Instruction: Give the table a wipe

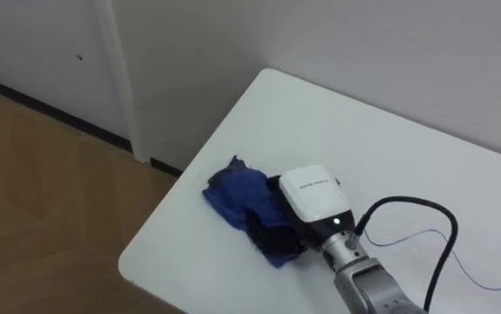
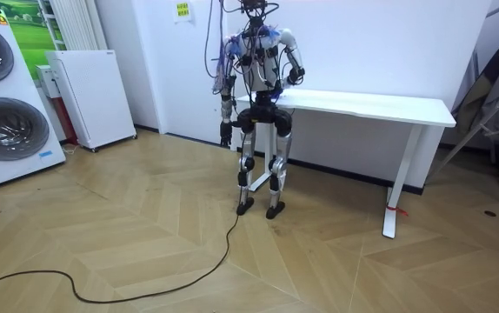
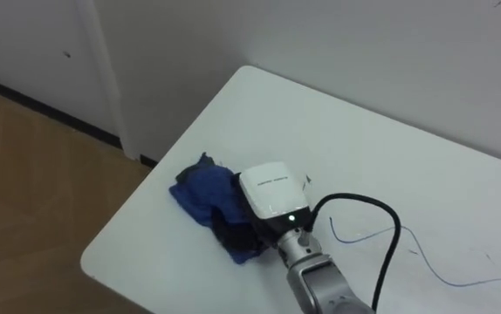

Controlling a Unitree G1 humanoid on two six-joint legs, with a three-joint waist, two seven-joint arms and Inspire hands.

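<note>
The right hand [image 1: 316,196] presses on a blue cloth [image 1: 237,192] near the white table's [image 1: 320,122] left corner. Its fingers are buried in the folds, so I cannot tell its grip. A thin blue line [image 1: 473,275] marks the top at its 3 o'clock. The print on the hand's back is unreadable. The left hand [image 2: 224,135] hangs at the robot's side, with a washer [image 2: 2,96] well off.

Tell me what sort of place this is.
Probably a home-style utility or laundry room, perhaps a test setup. Stacked washing machines and a low white cabinet stand by the wall on a wooden floor, and a white table has a blue cloth lying on it.
</note>
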